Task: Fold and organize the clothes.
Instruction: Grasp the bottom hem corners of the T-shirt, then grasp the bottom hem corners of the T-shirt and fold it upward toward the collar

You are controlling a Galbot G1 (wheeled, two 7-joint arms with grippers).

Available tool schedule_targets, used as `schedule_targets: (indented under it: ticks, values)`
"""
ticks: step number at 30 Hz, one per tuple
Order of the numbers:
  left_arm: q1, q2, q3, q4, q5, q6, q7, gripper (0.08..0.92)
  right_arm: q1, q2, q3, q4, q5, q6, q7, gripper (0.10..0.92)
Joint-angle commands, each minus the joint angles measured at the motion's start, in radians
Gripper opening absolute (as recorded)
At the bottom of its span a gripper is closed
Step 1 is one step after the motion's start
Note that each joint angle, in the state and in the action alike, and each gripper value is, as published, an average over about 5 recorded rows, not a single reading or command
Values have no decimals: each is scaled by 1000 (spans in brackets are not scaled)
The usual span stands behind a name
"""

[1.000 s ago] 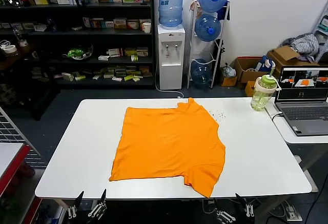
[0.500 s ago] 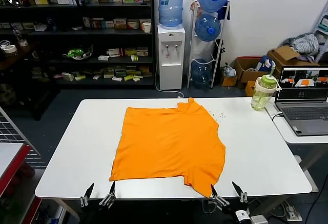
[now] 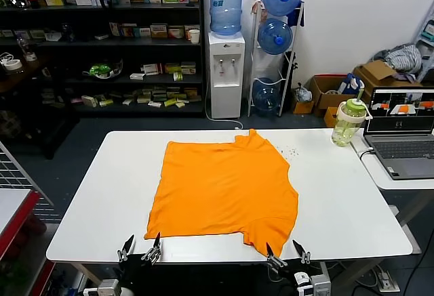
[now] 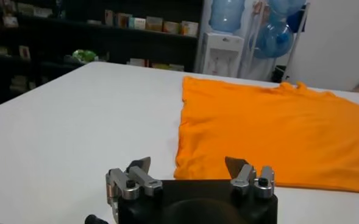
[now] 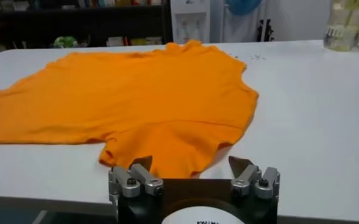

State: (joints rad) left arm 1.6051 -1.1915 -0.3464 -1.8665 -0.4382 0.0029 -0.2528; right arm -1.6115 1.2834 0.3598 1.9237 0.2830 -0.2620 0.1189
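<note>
orange t-shirt [image 3: 225, 191] spread flat on the white table [image 3: 102, 194], plain side up, collar toward the right, one sleeve reaching the near edge on the right. left tool [image 3: 140, 248] low at the near table edge, just beside the shirt's near left corner, fingers apart, holding nothing. right tool [image 3: 285, 252] also at the near edge, just in front of the near sleeve, fingers apart and empty, not touching cloth. from the left wrist view, shirt hem [image 4: 270, 131] just beyond the spread fingers; from the right wrist view, sleeve [image 5: 167, 152] directly ahead between them. green-lidded bottle [image 3: 348, 122] and open laptop [image 3: 405, 138] off to the right, well apart from the shirt.
</note>
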Motion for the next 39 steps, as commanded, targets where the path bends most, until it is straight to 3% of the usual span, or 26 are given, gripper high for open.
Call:
schedule_targets:
  ticks: [1, 10, 26, 29, 39]
  values:
    - [-47, -3, 18, 46, -2, 10, -5, 814, 24, 14, -19, -25, -2, -7, 5, 810]
    - [-78, -9, 34, 97, -6, 11, -21, 586, 17, 14, -21, -18, -2, 8, 0, 583]
    - [-60, -8, 43, 66, 5, 4, -44, 141, -38, -16, -11, 46, 25, 73, 19, 138]
    - [-39, -3, 41, 27, 2, 4, -51, 97, -83, -46, -5, 95, 32, 81, 26, 123]
    - [110, 66, 31, -157, -78, 29, -102, 93, -336, -139, 44, 279, 56, 120, 52, 123]
